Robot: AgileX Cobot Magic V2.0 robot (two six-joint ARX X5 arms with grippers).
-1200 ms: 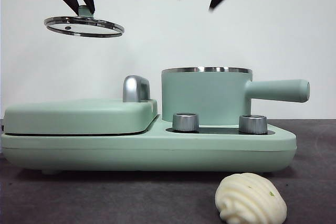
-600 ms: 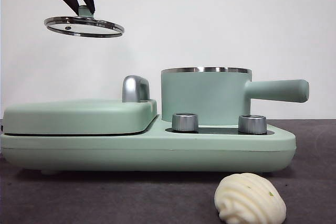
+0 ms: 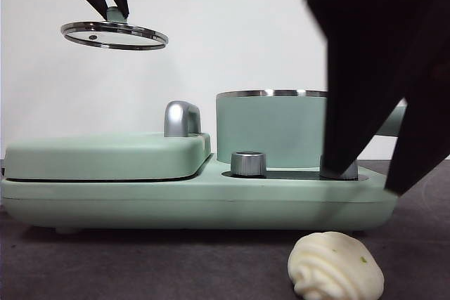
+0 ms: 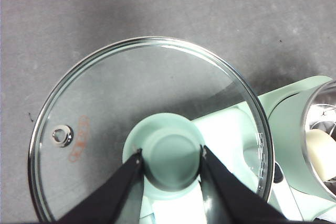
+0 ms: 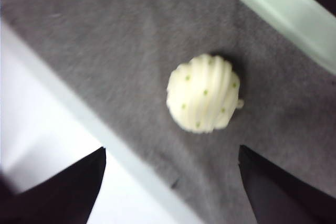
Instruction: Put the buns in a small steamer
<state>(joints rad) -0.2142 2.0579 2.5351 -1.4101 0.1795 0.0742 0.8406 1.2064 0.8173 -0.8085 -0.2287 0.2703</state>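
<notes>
Swirled bun (image 5: 203,100) lies on the cloth before the small steamer (image 3: 271,128), under our spread right gripper (image 5: 170,182); our left gripper (image 4: 169,156) clamps the lid (image 4: 152,124).

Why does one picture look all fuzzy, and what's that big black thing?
Right wrist view: smeared by motion, so the swirled bun looks soft. Front view: the big dark shape is the right gripper, close to the camera and blurred, hiding part of the steamer. Left wrist view: sharp, the glass lid only faintly reflective.
</notes>
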